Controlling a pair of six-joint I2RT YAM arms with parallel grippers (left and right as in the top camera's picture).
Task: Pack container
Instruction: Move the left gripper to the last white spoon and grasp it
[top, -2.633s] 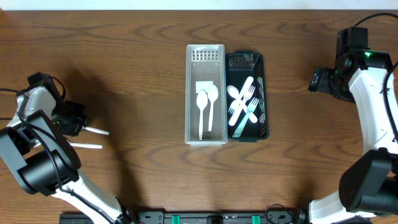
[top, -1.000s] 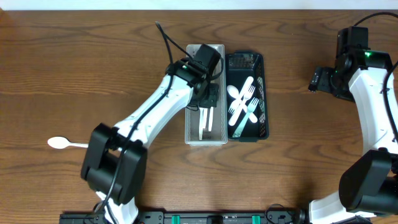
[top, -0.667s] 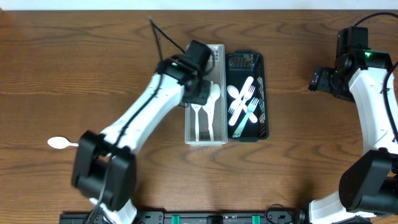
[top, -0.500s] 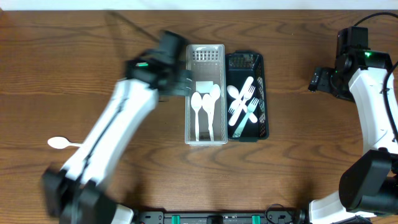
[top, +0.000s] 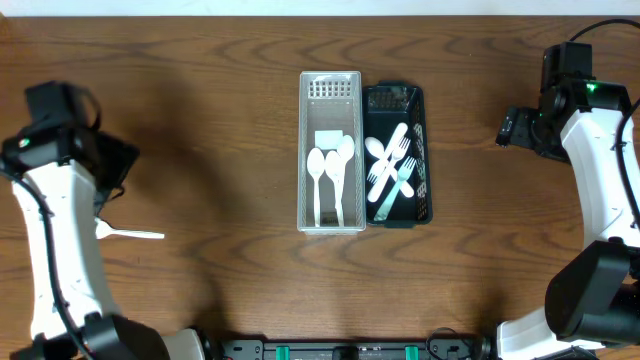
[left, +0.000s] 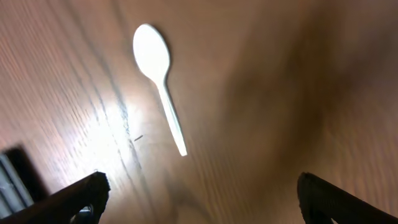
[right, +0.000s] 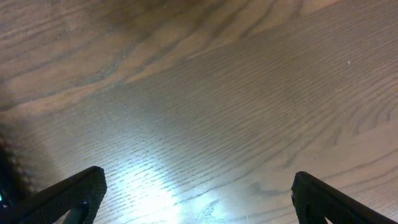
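Observation:
A white slotted container (top: 307, 120) stands at the table's middle with three white spoons (top: 330, 180) lying in it. Right beside it is a black container (top: 419, 110) holding white forks (top: 392, 165). One more white spoon (top: 138, 233) lies on the wood at the far left, its bowl end partly under my left arm; the left wrist view shows this spoon (left: 158, 81) whole. My left gripper (top: 116, 165) (left: 199, 196) hovers just behind it, open and empty. My right gripper (top: 518, 130) (right: 198, 186) stays at the far right over bare wood, open and empty.
The two containers sit side by side, touching, short ends toward me. A dark rail (top: 350, 350) runs along the table's front edge. My right arm (top: 605, 180) stretches down the right side.
My left gripper opened over the white container and left a third spoon in it. The left arm then swung back to the far left, above the last loose spoon. The right arm has not moved.

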